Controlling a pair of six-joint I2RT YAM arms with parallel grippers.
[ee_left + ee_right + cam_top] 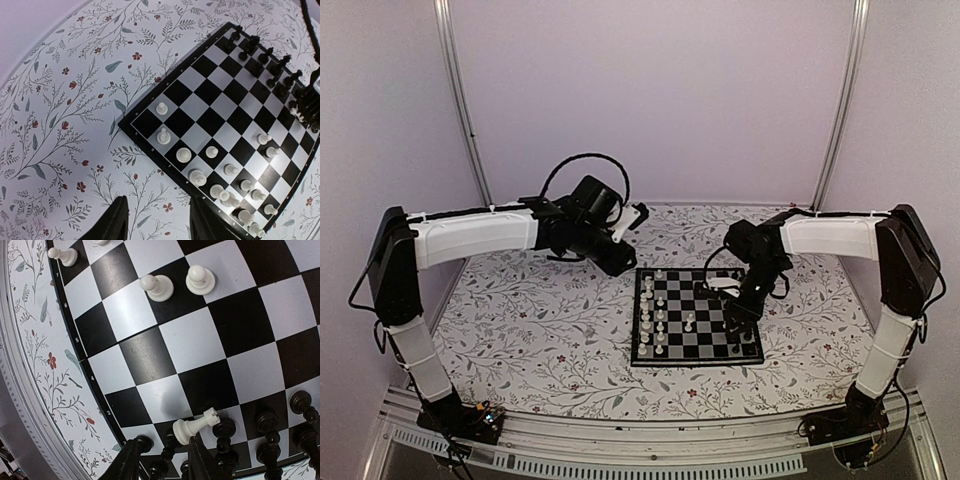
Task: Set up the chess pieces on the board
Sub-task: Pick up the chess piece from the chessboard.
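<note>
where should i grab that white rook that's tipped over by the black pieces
Probably the waist of the white rook, between its wide base and notched top. It lies tilted, with its top against a black piece and more of them crowded behind it. Come down from above on the open-square side, with the fingers closing across its length.

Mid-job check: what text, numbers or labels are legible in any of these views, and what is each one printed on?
"7" - pale digit on the chessboard, on its dark border, right wrist view
"6" - same border, next along
"5" - same border
"4" - same border
"3" - same border
Top and left wrist views: any border marks are too small to read, and no other text is legible.
</note>
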